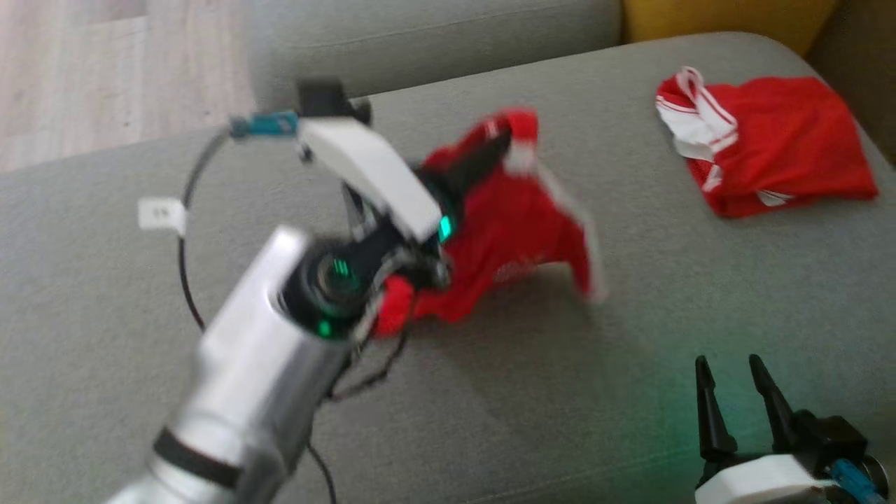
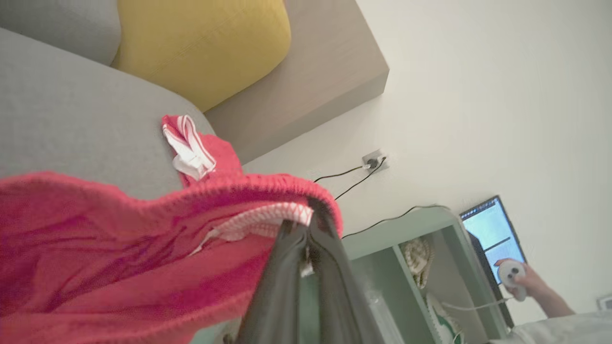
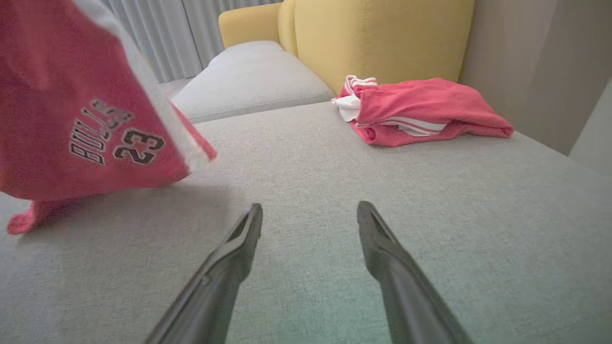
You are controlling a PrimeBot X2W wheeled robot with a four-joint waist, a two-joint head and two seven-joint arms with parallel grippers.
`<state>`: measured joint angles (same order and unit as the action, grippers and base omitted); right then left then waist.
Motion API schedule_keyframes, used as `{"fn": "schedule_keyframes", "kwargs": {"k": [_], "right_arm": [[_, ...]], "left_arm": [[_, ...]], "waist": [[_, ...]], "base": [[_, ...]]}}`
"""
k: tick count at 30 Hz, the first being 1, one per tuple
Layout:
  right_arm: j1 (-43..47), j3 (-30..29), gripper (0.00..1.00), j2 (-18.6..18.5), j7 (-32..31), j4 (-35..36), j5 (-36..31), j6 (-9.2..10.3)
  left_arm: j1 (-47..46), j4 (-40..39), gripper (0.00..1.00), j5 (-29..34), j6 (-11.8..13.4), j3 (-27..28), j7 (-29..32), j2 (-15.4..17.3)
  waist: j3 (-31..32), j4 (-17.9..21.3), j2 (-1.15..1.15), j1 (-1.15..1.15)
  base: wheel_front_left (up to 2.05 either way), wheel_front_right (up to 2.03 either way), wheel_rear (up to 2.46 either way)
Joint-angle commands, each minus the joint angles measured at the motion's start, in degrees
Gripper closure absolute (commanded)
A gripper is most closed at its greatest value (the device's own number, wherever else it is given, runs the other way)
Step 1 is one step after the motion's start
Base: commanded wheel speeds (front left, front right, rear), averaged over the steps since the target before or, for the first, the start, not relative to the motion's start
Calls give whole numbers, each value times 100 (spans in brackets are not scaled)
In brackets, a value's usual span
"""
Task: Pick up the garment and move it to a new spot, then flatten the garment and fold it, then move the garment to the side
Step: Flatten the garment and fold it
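My red garment (image 1: 504, 231), white-trimmed, printed BULLS 23, hangs pinched in my left gripper (image 2: 303, 220); just off centre toward one o'clock.

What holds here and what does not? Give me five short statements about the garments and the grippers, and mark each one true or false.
1. The left gripper is shut on a red garment. True.
2. The right gripper grips that same garment. False: its jaws stand open and hold nothing, above the grey cushion.
3. A second red garment lies on the cushion near the yellow backrest. True.
4. The held garment reads LAKERS 24. False: it reads BULLS 23.
5. The second garment hangs from a gripper. False: it lies on the cushion, apart from both grippers.
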<state>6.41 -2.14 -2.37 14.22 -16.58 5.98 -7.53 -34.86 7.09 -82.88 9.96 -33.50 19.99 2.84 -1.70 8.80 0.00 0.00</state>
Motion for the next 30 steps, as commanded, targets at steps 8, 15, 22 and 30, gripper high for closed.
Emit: {"fn": "schedule_keyframes", "kwargs": {"k": [8,15,22,30], "right_arm": [[-312,168,0,-51,78,97,95,4],[-186,30,0,-51,78,107,124,4],[-166,-32,0,-51,78,154,85,4],[-212,-56,0,-51,78,200,-12,4]], "left_arm": [[-1259,412,100,-758,13,336,-538,5],[-286,253,100,-1088,-353,186,-49,410],[947,215,100,-1152,-461,329,-136,1125],[1607,831,35,-747,-607,359,-881,1219]], "waist": [[-41,438,0,0],[-90,386,0,0],[-166,47,0,0],[-237,-468,0,0]], "base": [[0,0,0],[0,0,0],[0,0,0],[0,0,0]]}}
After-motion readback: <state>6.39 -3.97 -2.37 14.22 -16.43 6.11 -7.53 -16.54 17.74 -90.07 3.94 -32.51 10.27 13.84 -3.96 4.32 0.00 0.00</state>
